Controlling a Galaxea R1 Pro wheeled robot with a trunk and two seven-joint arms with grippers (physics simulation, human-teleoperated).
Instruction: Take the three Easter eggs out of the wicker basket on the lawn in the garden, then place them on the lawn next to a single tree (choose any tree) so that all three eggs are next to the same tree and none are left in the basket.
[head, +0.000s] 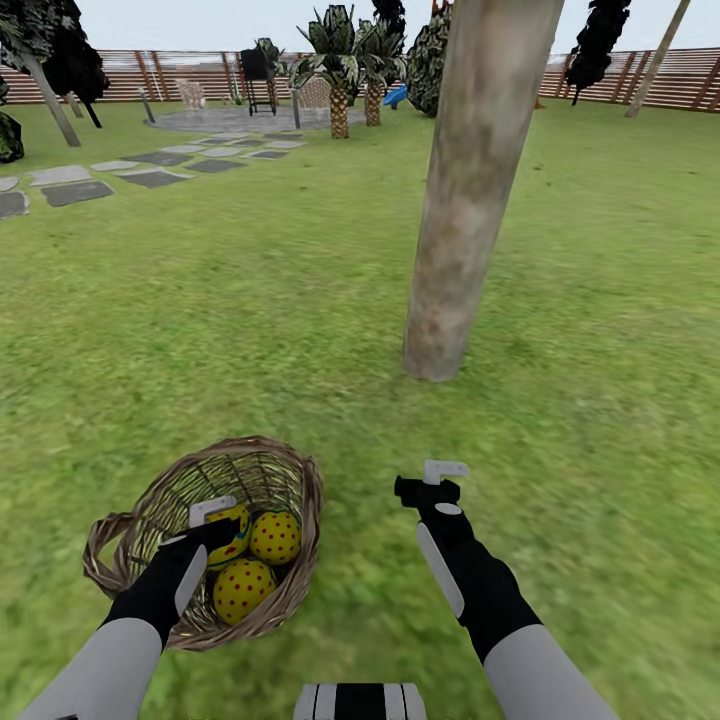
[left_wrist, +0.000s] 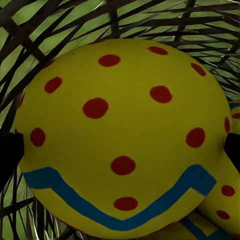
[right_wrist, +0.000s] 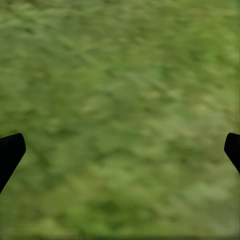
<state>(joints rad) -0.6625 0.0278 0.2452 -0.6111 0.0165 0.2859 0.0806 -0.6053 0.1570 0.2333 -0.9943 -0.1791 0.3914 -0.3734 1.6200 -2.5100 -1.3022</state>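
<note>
Left wrist view: the left gripper (left_wrist: 120, 147) straddles a zigzag-banded egg (left_wrist: 120, 135), jaws apart at its widest girth, the best hold, since its smooth round shell looks slippery. All three eggs sit in the wicker basket (head: 265, 470). The right gripper (head: 432, 482) hovers open over lawn (right_wrist: 120, 90); the tree (head: 470, 190) stands beyond.

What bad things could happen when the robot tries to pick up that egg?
The left gripper reaches into the wicker basket around one egg, its fingertips at the egg's round sides. The smooth egg might slip out when squeezed. Two other eggs lie packed right beside it, so they could get bumped. The arm might also catch the rim and tip the light basket.
</note>
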